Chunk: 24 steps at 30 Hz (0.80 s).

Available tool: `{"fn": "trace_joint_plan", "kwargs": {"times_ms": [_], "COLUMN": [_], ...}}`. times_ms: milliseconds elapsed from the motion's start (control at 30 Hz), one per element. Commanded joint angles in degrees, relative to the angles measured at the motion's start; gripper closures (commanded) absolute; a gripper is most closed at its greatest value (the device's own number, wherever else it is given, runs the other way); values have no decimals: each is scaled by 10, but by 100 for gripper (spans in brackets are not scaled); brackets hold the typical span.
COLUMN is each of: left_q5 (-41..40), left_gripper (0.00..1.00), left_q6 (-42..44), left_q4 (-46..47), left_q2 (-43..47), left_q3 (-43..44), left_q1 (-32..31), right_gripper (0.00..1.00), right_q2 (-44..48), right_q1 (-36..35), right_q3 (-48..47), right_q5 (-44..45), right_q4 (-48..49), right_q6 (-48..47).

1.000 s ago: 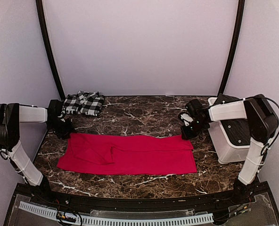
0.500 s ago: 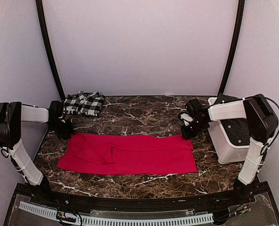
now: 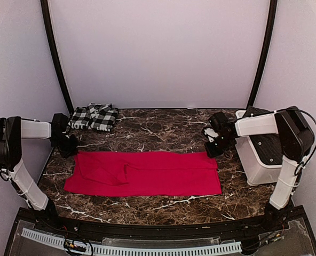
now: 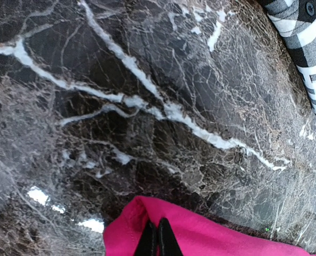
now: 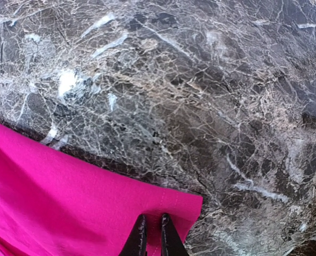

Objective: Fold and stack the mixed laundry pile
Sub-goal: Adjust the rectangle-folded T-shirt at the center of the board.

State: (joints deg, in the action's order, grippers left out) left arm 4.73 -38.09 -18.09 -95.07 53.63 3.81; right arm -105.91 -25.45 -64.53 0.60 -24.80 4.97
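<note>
The plain red garment lies spread flat across the middle of the marble table. My left gripper is shut on its far left corner; in the left wrist view the tips pinch a raised fold of red cloth. My right gripper is shut on the far right corner, and in the right wrist view a thin ridge of red cloth sits between the tips. The black-and-white checked garment lies folded at the back left, its edge also showing in the left wrist view.
A white plastic bin stands at the right edge, just beyond my right arm. Dark curved frame posts rise at the back corners. Bare marble shows between the red garment and the back wall.
The left jaws have closed on the red garment's far left corner, and the left gripper has shifted slightly left. The right gripper has tightened on its corner and stayed where it was.
</note>
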Motion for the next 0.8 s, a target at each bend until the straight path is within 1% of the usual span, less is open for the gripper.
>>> {"fn": "trace_joint_plan", "kwargs": {"times_ms": [0, 167, 333, 400, 533, 633, 667, 700, 733, 767], "left_q5": [-60, -83, -55, -50, -63, -57, -54, -50, -50, -50], "left_gripper": [100, 100, 100, 98, 91, 83, 81, 75, 71, 63], "left_q6": [10, 6, 14, 15, 16, 26, 33, 41, 45, 54], "left_q4": [-30, -37, -23, -20, -23, -33, -36, -34, -31, -25], "left_q2": [37, 30, 9, -2, -14, -18, -10, -2, 25, 42], "left_q3": [-3, -8, 1, 8, 19, 36, 40, 38, 34, 25], "left_q1": [10, 13, 13, 13, 13, 13, 11, 10, 4, -1], "right_gripper": [92, 91, 91, 91, 90, 90, 88, 85, 83, 80], "right_q2": [-24, -25, -26, -22, -12, -12, -5, 6, 19, 32], "right_q1": [-3, -4, -5, -6, -6, -6, -8, -8, -9, -10], "right_q3": [1, 1, 0, -1, -4, -14, -16, -18, -20, -24], "right_q5": [32, 43, 49, 48, 59, 52, 50, 46, 41, 33], "right_q4": [-34, -37, -39, -39, -43, -53, -54, -51, -49, -49], "right_q6": [-2, -1, 0, 2, 1, 3, 3, 3, 3, 0]}}
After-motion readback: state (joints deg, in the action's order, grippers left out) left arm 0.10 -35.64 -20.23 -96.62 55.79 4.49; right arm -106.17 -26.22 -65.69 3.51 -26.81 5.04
